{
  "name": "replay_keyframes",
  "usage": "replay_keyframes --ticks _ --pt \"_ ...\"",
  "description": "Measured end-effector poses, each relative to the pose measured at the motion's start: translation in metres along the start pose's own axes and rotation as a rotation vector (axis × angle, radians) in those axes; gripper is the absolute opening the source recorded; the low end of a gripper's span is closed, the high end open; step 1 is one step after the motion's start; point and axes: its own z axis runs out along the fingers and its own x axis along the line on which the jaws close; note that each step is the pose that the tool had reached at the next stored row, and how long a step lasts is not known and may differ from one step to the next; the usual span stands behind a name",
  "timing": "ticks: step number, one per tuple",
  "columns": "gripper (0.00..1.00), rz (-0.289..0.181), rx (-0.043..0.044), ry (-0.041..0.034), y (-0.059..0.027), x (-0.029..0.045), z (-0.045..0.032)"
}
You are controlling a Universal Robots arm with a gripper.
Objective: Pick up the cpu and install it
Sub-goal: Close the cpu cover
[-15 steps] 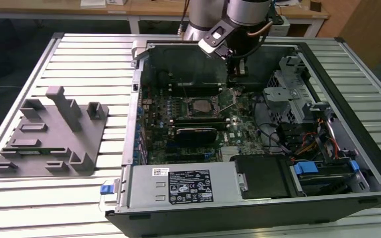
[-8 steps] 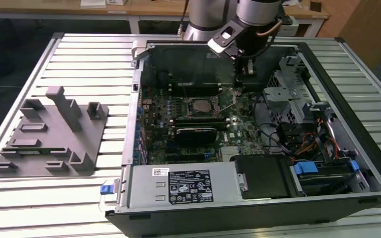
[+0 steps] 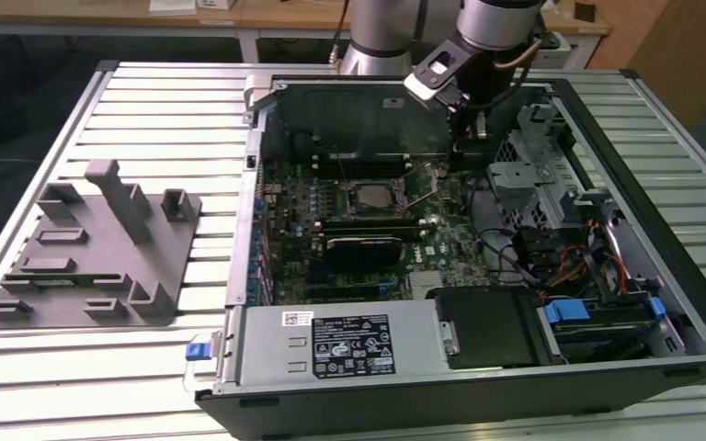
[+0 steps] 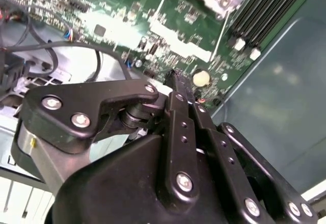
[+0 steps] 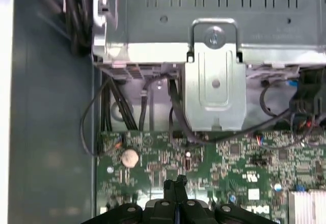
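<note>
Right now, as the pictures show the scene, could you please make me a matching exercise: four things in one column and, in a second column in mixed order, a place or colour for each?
Things:
1. gripper
2. grey rack
3. circuit board
4. round battery

Descriptions:
A. green, lying inside the open case
B. silver, sitting on the board, not far from the gripper
C. on the table, at the exterior view's left of the case
D. black, shut, above the board

Pairs: 1-D, 2-C, 3-A, 4-B
</note>
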Motion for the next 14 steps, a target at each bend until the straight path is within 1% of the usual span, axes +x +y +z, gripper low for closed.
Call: replay_keyframes --ticks 4,14 --pt "0.11 0.002 0.0000 -0.0002 0.0042 0.0001 0.0069" --pt "0.11 0.004 0.0001 -0.0002 0.0043 0.0003 0.0249"
